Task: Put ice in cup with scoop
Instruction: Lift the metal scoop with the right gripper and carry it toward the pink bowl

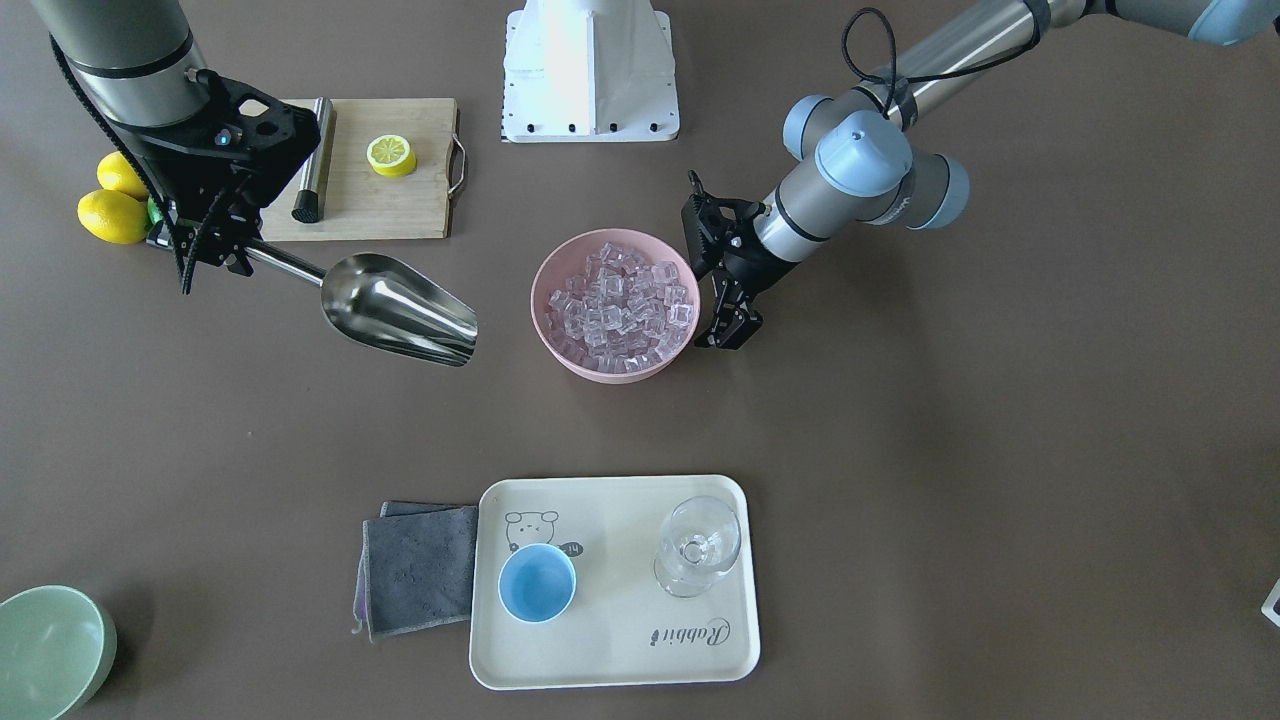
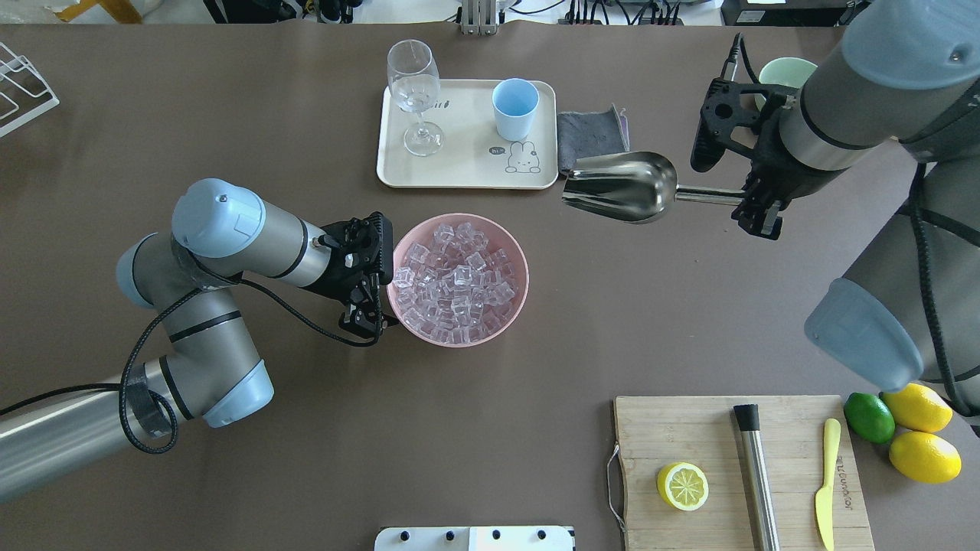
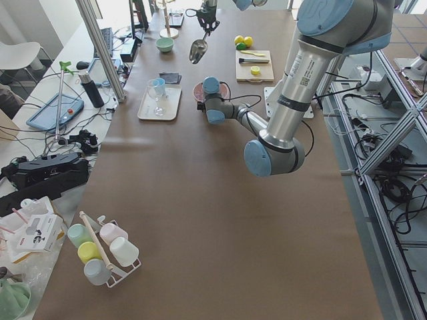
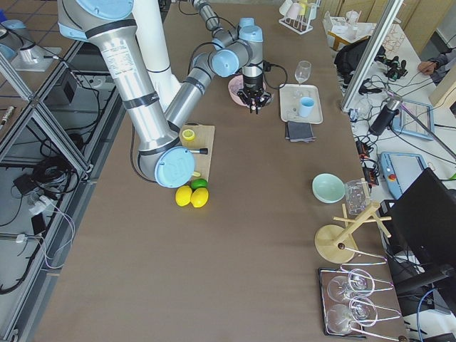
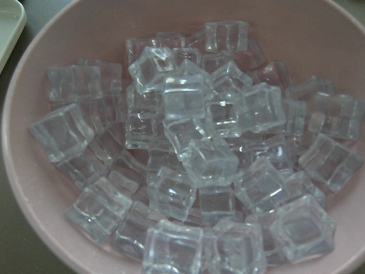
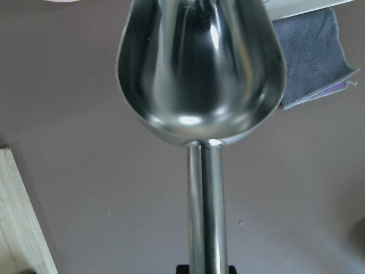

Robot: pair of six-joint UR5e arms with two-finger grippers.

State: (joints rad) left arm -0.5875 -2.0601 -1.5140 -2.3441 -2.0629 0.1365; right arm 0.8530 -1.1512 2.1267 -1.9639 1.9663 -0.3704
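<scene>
My right gripper (image 1: 215, 250) (image 2: 758, 207) is shut on the handle of the steel scoop (image 1: 395, 305) (image 2: 624, 186) and holds it level above the table. The scoop's trough (image 6: 199, 68) is empty. The ice (image 1: 620, 305) (image 2: 457, 283) (image 5: 194, 154) fills a pink bowl (image 1: 540, 285) (image 2: 522, 260) at mid-table. My left gripper (image 1: 730, 325) (image 2: 367, 321) sits just outside the bowl's rim, jaws wide open, holding nothing. The light-blue cup (image 1: 537, 583) (image 2: 514, 107) stands empty on a cream tray (image 1: 620, 640) (image 2: 459, 164).
A clear stemmed glass (image 1: 697, 545) (image 2: 413, 84) shares the tray. A grey cloth (image 1: 420, 570) (image 2: 589, 134) lies beside it, under the scoop's tip. A cutting board (image 1: 390, 205) (image 2: 689, 428) carries a lemon half and a steel rod. A pale green bowl (image 1: 50, 650) stands at the far corner.
</scene>
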